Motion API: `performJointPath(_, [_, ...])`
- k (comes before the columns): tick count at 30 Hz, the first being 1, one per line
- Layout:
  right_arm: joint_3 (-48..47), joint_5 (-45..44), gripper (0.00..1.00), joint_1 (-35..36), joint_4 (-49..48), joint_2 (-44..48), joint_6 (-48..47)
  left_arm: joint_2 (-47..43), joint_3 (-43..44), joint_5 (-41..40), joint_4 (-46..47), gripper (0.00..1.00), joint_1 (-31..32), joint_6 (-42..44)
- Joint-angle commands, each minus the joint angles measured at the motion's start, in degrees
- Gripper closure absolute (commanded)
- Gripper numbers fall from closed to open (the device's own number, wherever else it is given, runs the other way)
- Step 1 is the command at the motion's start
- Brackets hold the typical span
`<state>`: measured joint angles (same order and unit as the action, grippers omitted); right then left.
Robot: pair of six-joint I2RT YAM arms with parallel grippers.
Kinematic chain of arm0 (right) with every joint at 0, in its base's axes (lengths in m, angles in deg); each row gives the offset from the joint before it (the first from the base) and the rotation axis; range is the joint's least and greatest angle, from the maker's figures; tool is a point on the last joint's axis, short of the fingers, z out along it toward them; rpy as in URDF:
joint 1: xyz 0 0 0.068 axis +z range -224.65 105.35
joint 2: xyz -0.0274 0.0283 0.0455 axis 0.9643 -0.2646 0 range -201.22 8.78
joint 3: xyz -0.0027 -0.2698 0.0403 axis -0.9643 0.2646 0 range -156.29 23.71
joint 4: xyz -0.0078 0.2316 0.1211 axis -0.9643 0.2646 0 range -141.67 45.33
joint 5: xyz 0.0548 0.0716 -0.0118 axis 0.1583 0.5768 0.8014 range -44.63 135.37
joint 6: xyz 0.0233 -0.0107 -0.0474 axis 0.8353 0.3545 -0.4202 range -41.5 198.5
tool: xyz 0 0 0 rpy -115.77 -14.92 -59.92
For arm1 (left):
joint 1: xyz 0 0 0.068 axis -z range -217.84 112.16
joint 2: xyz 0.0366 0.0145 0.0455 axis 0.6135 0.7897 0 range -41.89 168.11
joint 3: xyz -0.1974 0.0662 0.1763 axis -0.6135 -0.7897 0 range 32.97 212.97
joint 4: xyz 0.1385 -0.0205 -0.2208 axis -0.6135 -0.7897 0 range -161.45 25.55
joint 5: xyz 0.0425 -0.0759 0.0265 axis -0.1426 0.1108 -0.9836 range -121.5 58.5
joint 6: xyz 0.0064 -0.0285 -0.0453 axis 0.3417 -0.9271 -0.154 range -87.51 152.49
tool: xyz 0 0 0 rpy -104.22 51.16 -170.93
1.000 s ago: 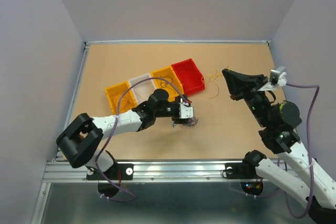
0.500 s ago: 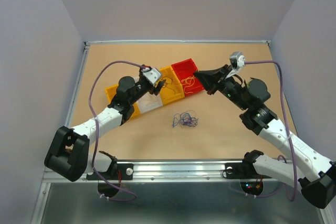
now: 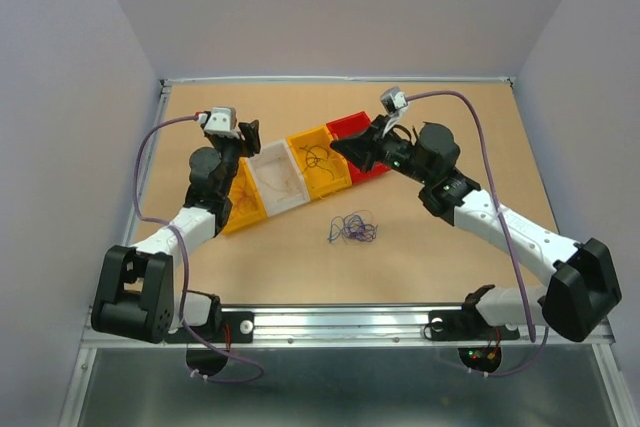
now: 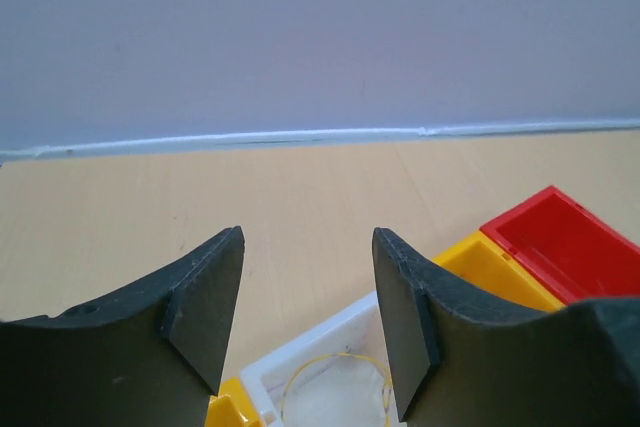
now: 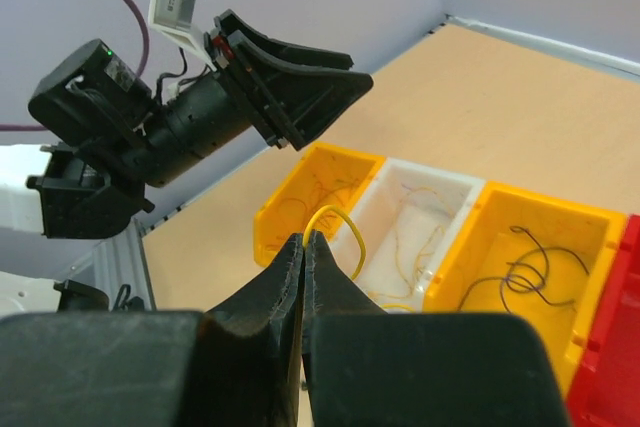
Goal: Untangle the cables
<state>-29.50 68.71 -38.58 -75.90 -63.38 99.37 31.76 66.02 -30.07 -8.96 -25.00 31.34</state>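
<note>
A small wad of thin blue-purple and black cables lies on the table in front of the bins. My right gripper is shut on a thin yellow cable, which loops up from the fingertips above the white bin. In the top view the right gripper reaches over the row of bins. My left gripper is open with nothing between its fingers. It hangs over the far end of the white bin, where a yellow wire lies. The top view shows the left gripper raised above the row's left end.
Four bins stand in a slanted row: a yellow bin, the white bin holding yellowish wires, a second yellow bin holding dark wires, and a red bin. Walls close the table at the back and sides.
My left gripper left the wad, rose and swung left over the bins, its jaws narrowing a little. My right arm swung left from the table's right side, carrying the yellow cable over the bins.
</note>
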Motion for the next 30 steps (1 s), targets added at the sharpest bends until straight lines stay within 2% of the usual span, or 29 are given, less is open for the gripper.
performJointPath(1, [-7.43,3.73,0.99,1.80,-5.48,-3.68,0.50,-5.17,-1.59,-4.68,8.24,0.34,-0.62,-3.07])
performJointPath(3, [-9.79,4.26,1.00,2.94,-5.65,-5.79,0.41,-5.70,-1.77,-5.29,8.24,0.30,-0.89,-3.07])
performJointPath(7, [-15.15,5.23,1.00,4.96,-5.83,-13.16,0.14,-5.88,-2.30,-5.91,9.11,0.30,-1.24,-2.81])
performJointPath(22, [-31.86,1.82,0.99,5.76,-1.70,-35.93,0.94,-7.29,-4.32,-9.61,12.46,0.31,-2.21,-4.83])
performJointPath(25, [-33.01,-0.38,0.99,5.85,2.07,-38.31,-0.55,-7.29,-4.49,-9.43,12.89,0.31,-2.29,-4.65])
performJointPath(30, [-42.39,-10.14,0.99,6.99,19.80,-47.79,-7.05,-6.76,-4.58,-8.99,13.25,0.31,-2.29,-4.04])
